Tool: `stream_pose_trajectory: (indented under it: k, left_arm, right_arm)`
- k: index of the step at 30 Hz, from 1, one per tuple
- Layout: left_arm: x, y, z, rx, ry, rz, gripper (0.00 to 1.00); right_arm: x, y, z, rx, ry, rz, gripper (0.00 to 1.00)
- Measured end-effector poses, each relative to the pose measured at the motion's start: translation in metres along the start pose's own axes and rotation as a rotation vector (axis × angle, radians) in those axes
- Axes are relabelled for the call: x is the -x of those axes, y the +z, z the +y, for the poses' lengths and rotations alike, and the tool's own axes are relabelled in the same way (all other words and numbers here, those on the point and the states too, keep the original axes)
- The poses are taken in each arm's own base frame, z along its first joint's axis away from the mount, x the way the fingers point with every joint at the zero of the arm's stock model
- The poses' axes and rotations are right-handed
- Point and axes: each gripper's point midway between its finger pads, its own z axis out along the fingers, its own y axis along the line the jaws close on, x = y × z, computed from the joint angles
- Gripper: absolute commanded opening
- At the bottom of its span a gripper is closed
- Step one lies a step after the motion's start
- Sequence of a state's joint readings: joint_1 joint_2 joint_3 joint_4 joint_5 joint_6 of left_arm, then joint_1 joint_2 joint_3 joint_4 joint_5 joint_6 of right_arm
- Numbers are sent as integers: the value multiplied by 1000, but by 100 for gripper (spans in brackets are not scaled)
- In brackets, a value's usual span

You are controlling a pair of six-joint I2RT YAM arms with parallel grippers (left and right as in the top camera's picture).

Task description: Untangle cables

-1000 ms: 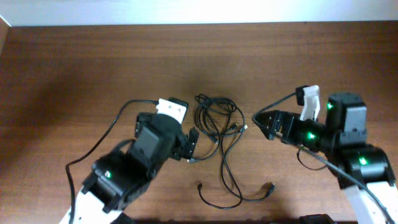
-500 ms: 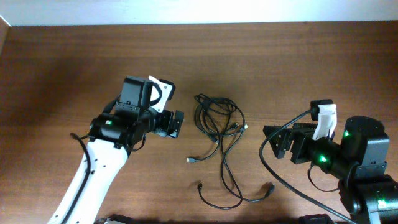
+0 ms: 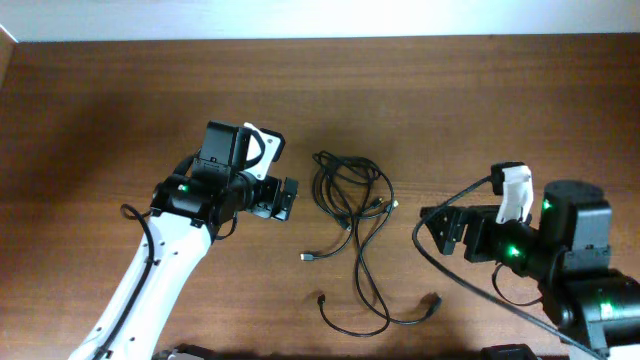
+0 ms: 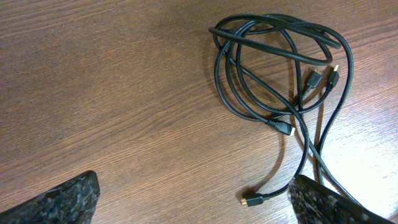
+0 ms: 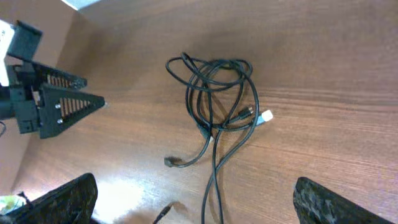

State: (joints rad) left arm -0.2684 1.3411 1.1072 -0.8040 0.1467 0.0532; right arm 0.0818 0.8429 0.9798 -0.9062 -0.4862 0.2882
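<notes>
My left gripper (image 3: 283,198) is spread wide. Its two dark, rough-textured fingers (image 4: 62,199) sit at the bottom corners of my left wrist view with only bare wood between them, and it holds nothing. Just beside the finger on the right of that view lies a small gold-tipped plug (image 4: 249,200) at the end of one loose strand.

My right gripper (image 3: 432,230) is spread just as wide and is empty too, its dark fingers (image 5: 59,202) far apart at the bottom corners of my right wrist view.

The thin black cables (image 3: 350,215) lie flat on the brown wooden tabletop (image 3: 120,110) between my two grippers, touched by neither. They are near the fingertips of the left one and a little further ahead of the right one.

Ahead of the left gripper the cords gather into a loose coil of several overlapping loops, with two dark plugs (image 4: 313,79) lying inside the loops. On the side of the coil facing my right gripper a pale-tipped plug (image 5: 266,116) pokes out.

From the coil, long strands trail away to the near side of both grippers and end in a wide open curve with two free ends well apart.

Beyond the coil there is only wood up to the far edge of the table, where a pale strip (image 3: 320,18) runs along it.
</notes>
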Motion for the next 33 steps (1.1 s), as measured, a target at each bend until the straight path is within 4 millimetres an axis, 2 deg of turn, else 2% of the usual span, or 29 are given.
stream_pose_trajectory:
  k: [6,19,24,30,33]
  left_arm:
    - [0,0,0,0,0,0,99]
    - [0,0,0,0,0,0,99]
    - [0,0,0,0,0,0,99]
    - [0,0,0,0,0,0,99]
    - [0,0,0,0,0,0,99]
  right_arm:
    - [1,16,-9,-14,26,47,99]
    - [7,18,-8,-9,20,29,99]
    - [-3,33,-19,-35,97,112,99]
    - [-3,34,-20,-37,112,115,100]
    - [-2,39,-22,-44,191,122,99]
